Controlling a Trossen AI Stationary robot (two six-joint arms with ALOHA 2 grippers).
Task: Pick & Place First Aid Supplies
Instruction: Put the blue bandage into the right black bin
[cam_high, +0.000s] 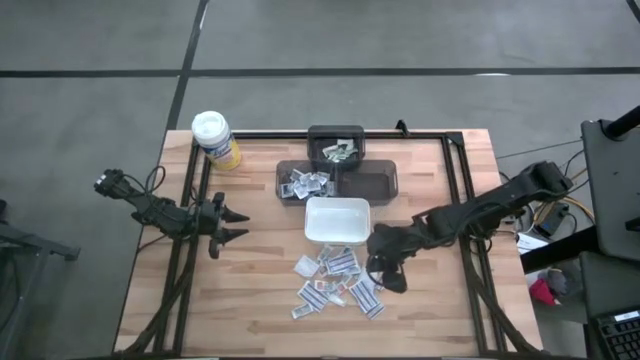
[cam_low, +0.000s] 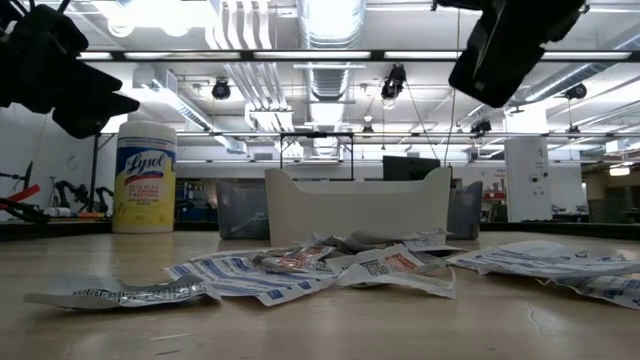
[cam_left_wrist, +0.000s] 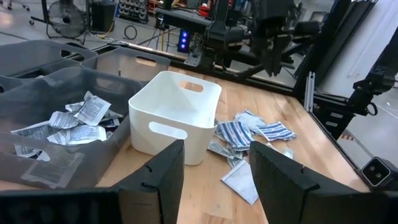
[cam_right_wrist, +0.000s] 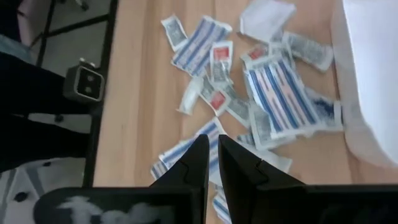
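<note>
The first aid supplies (cam_high: 335, 280) are small flat white and grey packets with blue or red print, lying in a loose heap on the wooden table near its front edge, in front of the white dish (cam_high: 337, 220). In the right wrist view the heap (cam_right_wrist: 273, 93) lies below my right gripper (cam_right_wrist: 212, 155). That gripper (cam_high: 395, 283) hangs shut above the heap's right side, slanting down, with nothing between its fingers. My left gripper (cam_high: 243, 225) waits open above the table's left side, pointing at the dish (cam_left_wrist: 174, 115).
Three dark grey bins (cam_high: 340, 175) stand behind the dish; two hold more packets (cam_left_wrist: 78, 121). A yellow canister with a white lid (cam_high: 215, 140) stands at the far left corner. A black frame (cam_high: 460, 200) runs along the table's sides.
</note>
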